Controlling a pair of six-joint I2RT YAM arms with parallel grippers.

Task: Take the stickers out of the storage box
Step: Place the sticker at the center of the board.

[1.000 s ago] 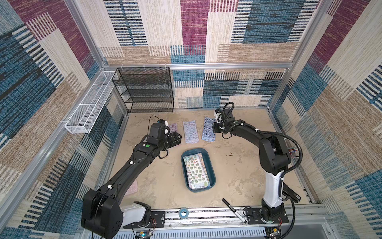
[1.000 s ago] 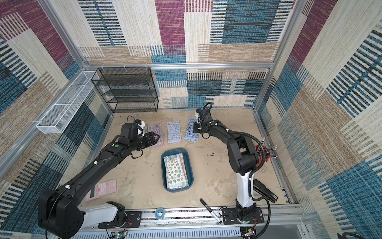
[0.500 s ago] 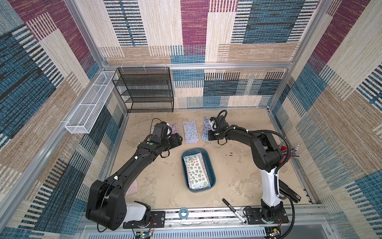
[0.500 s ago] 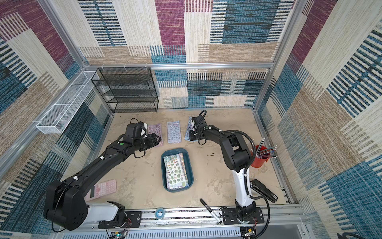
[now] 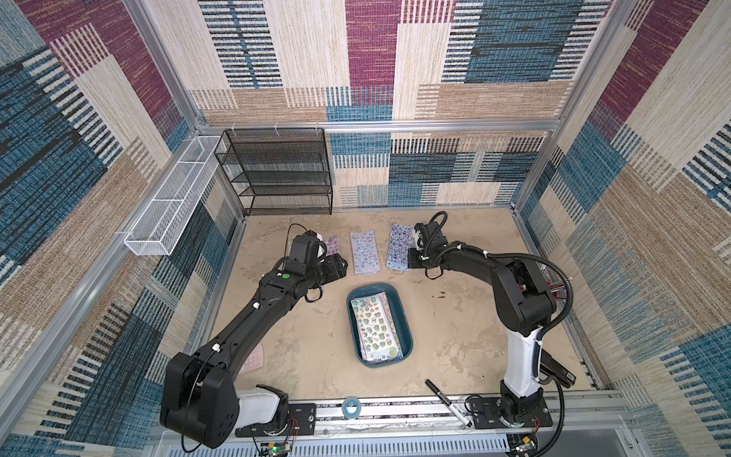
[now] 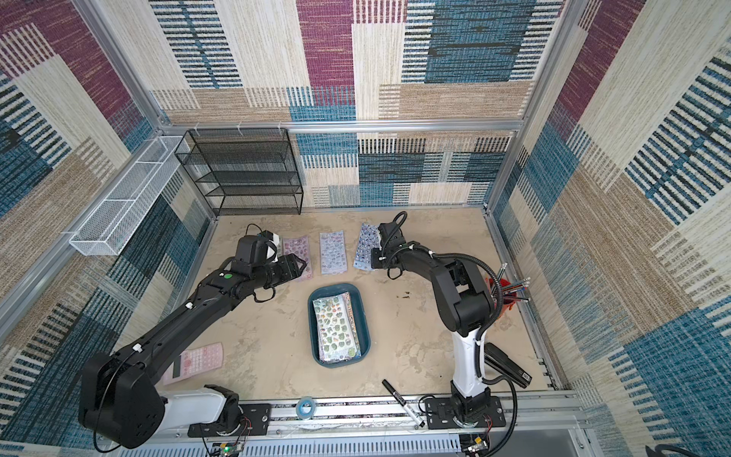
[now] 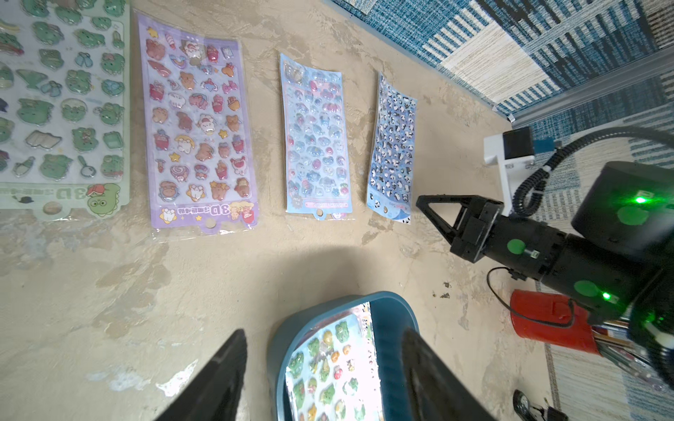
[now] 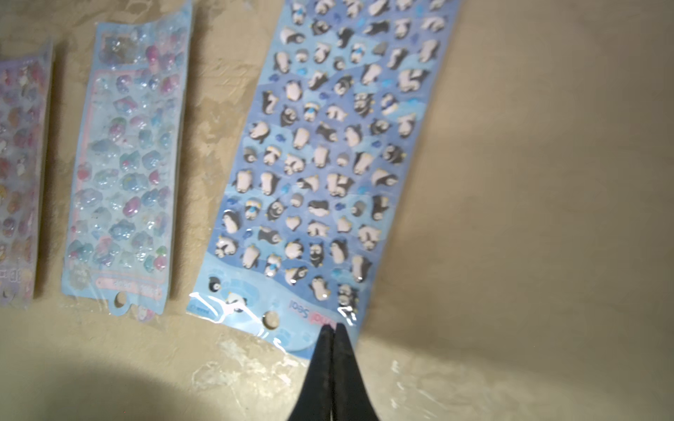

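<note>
Left pincer [image 6: 297, 266] open, at 10 o'clock of storage box [image 5: 407, 336] | right pincer [image 8: 331, 326] closed, tips at penguin sheet [image 8: 328, 164] edge, 1 o'clock | I see stickers [image 5: 375, 330] stacked in box, mid-table [image 5: 455, 316].

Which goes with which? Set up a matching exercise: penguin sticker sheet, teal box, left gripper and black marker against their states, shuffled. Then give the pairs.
1 penguin sheet
2 storage box
3 left gripper
4 black marker

A open, holding nothing
B lies at the front rail
C edge pinched in the shut right gripper
D holds a stack of stickers

Pairs: 1-C, 2-D, 3-A, 4-B
</note>
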